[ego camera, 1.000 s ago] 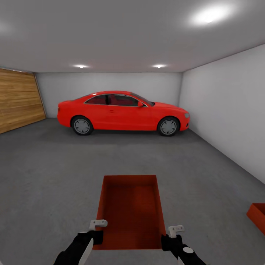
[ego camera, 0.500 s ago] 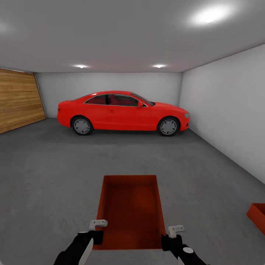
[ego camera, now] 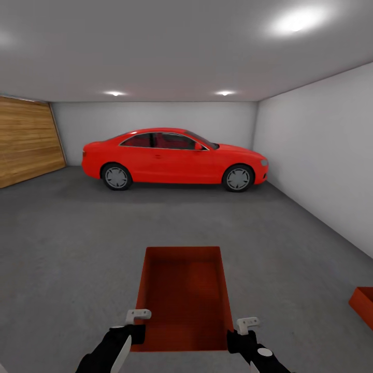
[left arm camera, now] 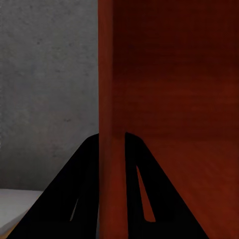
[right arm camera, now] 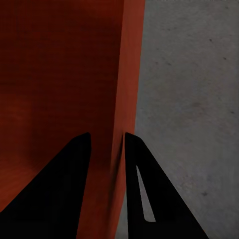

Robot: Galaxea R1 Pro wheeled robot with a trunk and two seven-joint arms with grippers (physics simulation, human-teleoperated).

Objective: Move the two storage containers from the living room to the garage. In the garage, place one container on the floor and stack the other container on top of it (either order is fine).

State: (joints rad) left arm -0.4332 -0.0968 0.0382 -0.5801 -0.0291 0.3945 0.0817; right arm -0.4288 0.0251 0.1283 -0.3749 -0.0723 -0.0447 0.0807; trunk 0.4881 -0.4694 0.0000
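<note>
The container [ego camera: 182, 298] is held between the two grippers, low in front of the robot, above the grey floor [ego camera: 67, 248] of the garage. It is open at the top and nothing lies inside; only its smooth red bottom and walls are seen. The left gripper [ego camera: 135, 326] grips the container's left wall near the closest corner: in the left wrist view one black finger [left arm camera: 74, 199] is outside the wall and the other is inside, both pressed on the wall [left arm camera: 112, 149]. The right gripper [ego camera: 243, 331] does the same on the right wall; in the right wrist view its fingers [right arm camera: 144, 194] stand on both sides of the red wall [right arm camera: 124, 99], closed on it.

A second container [ego camera: 364, 304] stands on the floor far to the right of the right gripper, but the picture's edge cuts it off, so its inside cannot be judged. The near edge of the held container is partly hidden behind the black wrists.

Both arms enter from below (only the forearms and wrists are seen), pointing forward and slightly inward. Far ahead of the grippers a red car [ego camera: 175, 158] is parked, and a wooden door [ego camera: 26, 140] is at the far left.
</note>
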